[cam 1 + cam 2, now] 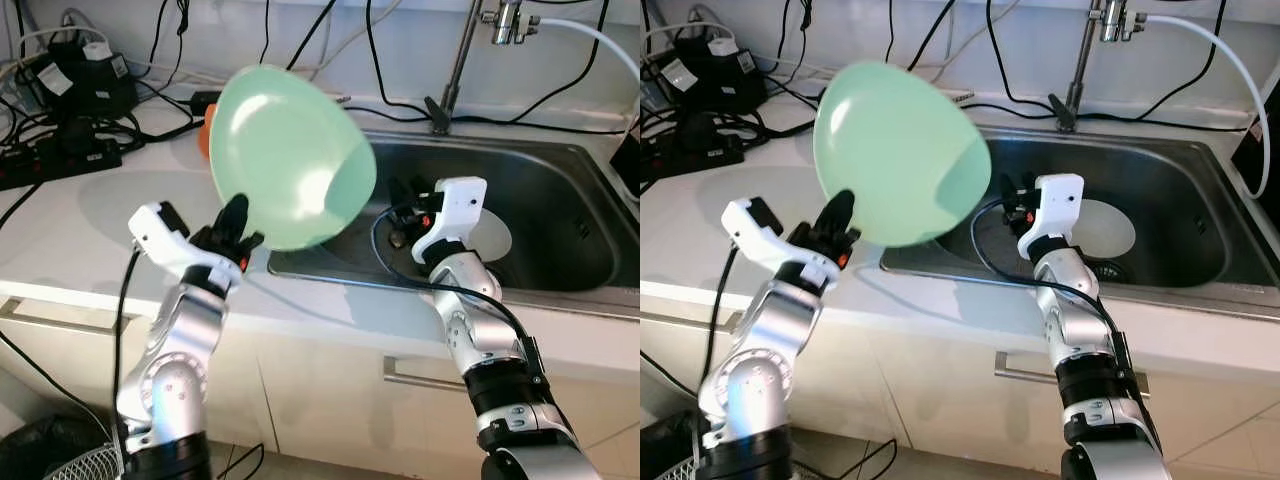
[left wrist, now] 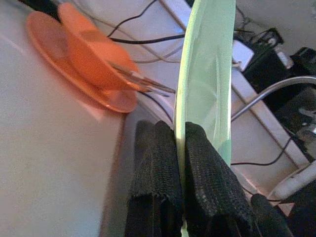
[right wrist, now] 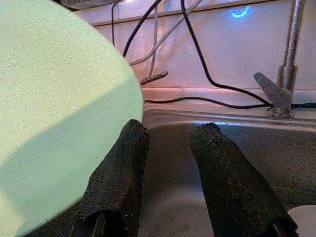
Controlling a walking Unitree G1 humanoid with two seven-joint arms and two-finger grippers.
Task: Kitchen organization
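Left end effector [image 1: 236, 228] is pinching the rim of the pale green plastic bowl [image 1: 285, 155], tilted above the worktop [image 1: 90, 215] beside the sink [image 1: 560, 215]; probably light, stiff, slick, so rim grip suits; right end effector [image 3: 168, 148], parted, is holding nothing.

One green bowl [image 1: 290, 155], clamped by its rim in the left gripper [image 1: 235, 228]. One orange bowl [image 2: 91, 52] on one orange plate [image 2: 74, 79], beyond the left gripper, with metal utensils sticking out; their count can't be told. One white plate [image 1: 1102, 228] lying in the one sink [image 1: 1180, 190], just past the right gripper [image 3: 170, 143]. One tap [image 3: 286, 54] beyond the right gripper. Two grippers. Two drawer handles [image 1: 425, 378] below them.
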